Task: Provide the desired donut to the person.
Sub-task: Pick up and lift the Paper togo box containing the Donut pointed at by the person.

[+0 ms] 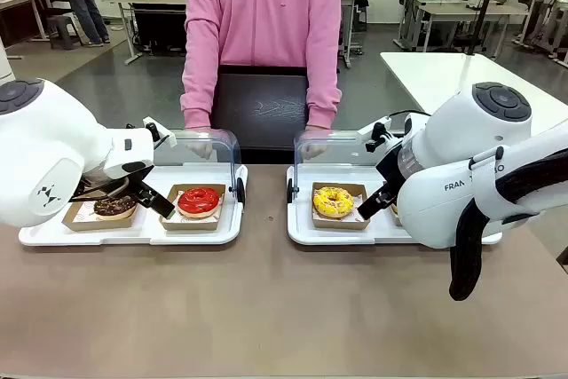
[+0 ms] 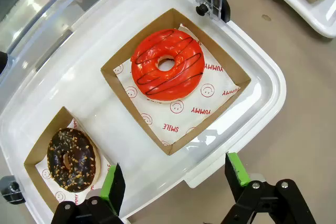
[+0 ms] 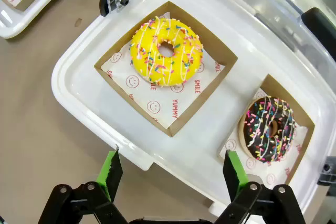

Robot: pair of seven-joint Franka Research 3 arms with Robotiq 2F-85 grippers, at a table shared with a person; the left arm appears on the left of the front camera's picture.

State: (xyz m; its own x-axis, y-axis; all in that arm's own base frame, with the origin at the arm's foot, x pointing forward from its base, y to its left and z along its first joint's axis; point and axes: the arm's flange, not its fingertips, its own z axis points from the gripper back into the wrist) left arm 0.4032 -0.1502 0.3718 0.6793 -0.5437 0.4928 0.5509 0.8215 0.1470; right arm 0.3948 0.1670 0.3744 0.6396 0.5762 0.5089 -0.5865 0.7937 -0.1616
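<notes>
The person (image 1: 261, 33) in a pink hoodie stands at the far side, both hands resting behind the clear lids. On the left tray (image 2: 254, 72), a red-iced donut (image 2: 167, 65) and a chocolate nut donut (image 2: 71, 159) each lie in a brown paper box. My left gripper (image 2: 176, 182) hangs open above that tray's near edge, holding nothing. The right tray (image 3: 79, 85) carries a yellow sprinkled donut (image 3: 166, 51) and a chocolate sprinkled donut (image 3: 269, 128). Over its near edge my right gripper (image 3: 173, 174) is open and holds nothing. Nothing shows which donut is desired.
Each tray has a clear hinged lid (image 1: 206, 144) raised at its far side, with a black knob (image 2: 202, 9) at the corner. A gap of brown table (image 1: 266, 290) runs between the trays and stretches to the near edge. A black chair back (image 1: 262, 108) stands before the person.
</notes>
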